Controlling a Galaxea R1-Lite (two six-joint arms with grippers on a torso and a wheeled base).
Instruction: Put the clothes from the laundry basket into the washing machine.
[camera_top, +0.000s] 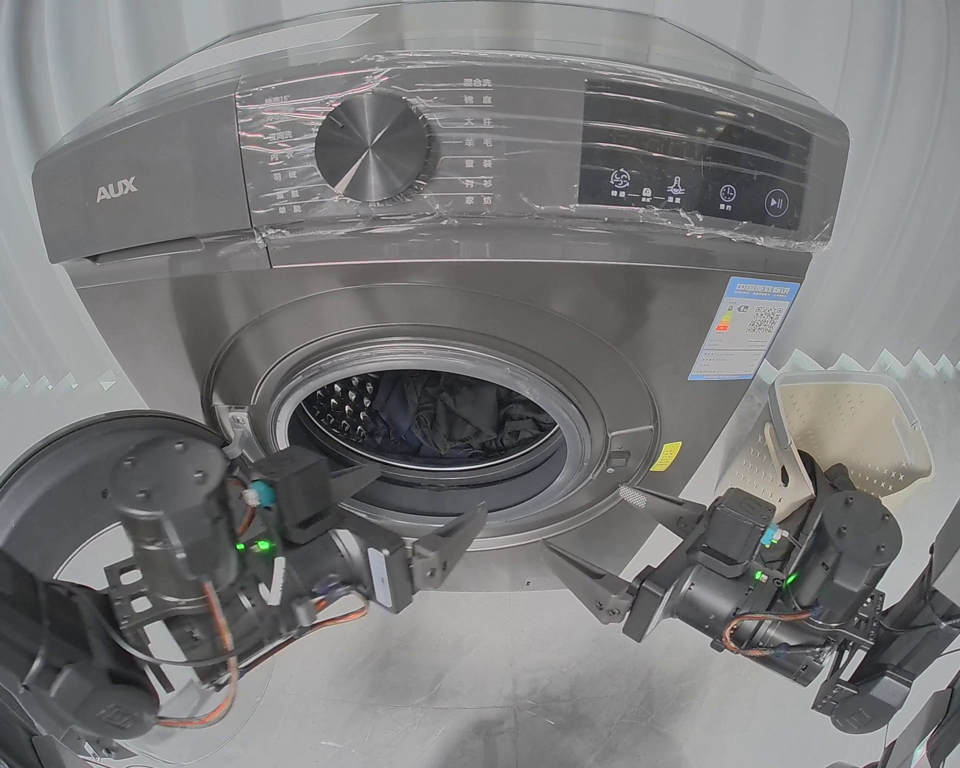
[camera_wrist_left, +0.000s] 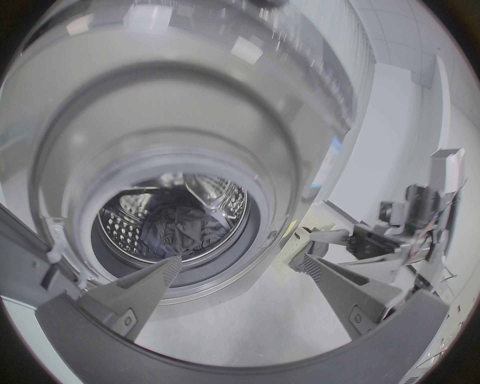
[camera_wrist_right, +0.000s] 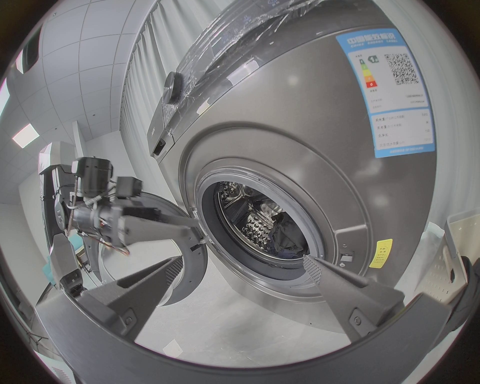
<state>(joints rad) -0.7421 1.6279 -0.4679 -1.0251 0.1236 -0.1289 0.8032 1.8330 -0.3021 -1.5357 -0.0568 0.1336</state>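
Two grippers: left gripper, right gripper — jaws spread, empty.
Clothes: dark, in washing machine; probably soft, light — pinch a raised fold.

From the robot's head: looking forward and down, close on the washing machine, drum mouth at centre frame, left arm lower left, right arm lower right. From the left wrist: low, near, facing almost straight into the drum. From the right wrist: low, off to one side, slanting across the machine's front. Shared by all three: drum mouth and dark clothes inside; each wrist view catching the other arm.
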